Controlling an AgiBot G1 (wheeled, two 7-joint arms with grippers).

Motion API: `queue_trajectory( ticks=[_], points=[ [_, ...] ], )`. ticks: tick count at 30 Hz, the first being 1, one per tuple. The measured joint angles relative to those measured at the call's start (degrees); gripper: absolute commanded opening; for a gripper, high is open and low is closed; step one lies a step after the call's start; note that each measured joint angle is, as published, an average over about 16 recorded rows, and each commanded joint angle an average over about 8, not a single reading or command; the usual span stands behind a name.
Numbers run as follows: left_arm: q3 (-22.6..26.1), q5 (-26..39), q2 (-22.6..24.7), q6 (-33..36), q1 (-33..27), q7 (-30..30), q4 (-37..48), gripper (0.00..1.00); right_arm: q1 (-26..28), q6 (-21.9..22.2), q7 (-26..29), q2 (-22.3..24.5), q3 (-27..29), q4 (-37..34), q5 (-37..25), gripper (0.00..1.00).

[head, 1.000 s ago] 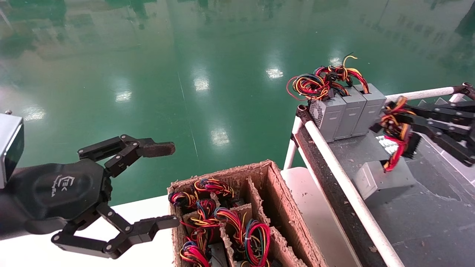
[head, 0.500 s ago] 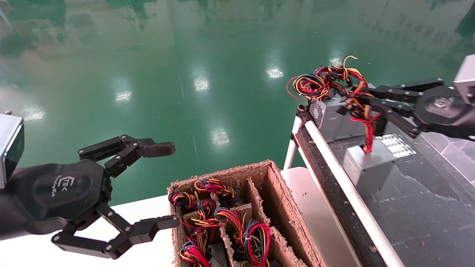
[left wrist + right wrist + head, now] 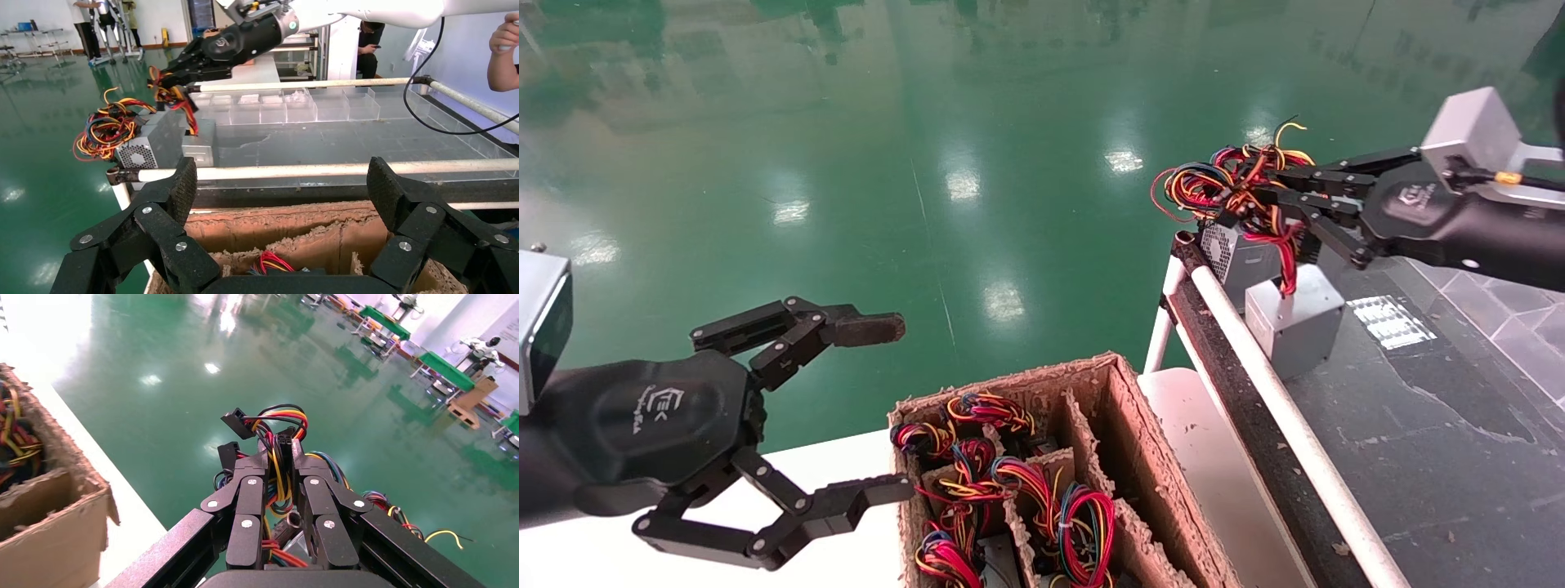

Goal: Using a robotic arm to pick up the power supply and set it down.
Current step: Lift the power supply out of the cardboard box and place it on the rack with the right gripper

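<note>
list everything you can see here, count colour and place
held power supply: 1, grey, upright on the dark bench by the white rail, held by its wires
wires: 1 bundle, red, yellow, black, pinched in the right claw
other power supplies: at least 1 visible, grey with coloured wire bundles, far end of the bench behind the held one
bench: 1, dark top
rail: 1, white, along the bench's left edge
carton: 1, brown cardboard with dividers, on the white table, holding more wire bundles
floor: green, glossy
left claw: black, open, idle above the table left of the carton
right claw: black, shut on the wires above the bench
</note>
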Motion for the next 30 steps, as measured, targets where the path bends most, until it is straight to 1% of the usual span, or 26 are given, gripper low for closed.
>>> queue_trajectory(
  ticks=[12,20,28,29,30],
  points=[
    [0.0,0.0,0.0,0.0,0.0,0.0,0.0,1.0,3.1,5.1,-3.1,-4.7,0.6,-8.5,0.4,0.0],
    [0.0,0.0,0.0,0.0,0.0,0.0,0.0,1.0,4.4,12.0,-3.9,-7.1,1.5,-12.5,1.5,0.0],
    [0.0,0.0,0.0,0.0,0.0,0.0,0.0,1.0,4.5,18.6,-4.2,-8.9,2.0,-14.7,2.3,0.0],
    [0.0,0.0,0.0,0.0,0.0,0.0,0.0,1.0,4.4,19.1,-4.2,-9.1,2.1,-14.8,2.3,0.01],
    [0.0,0.0,0.0,0.0,0.0,0.0,0.0,1.0,4.4,19.4,-4.1,-9.2,2.1,-14.9,2.4,0.06]
  ],
)
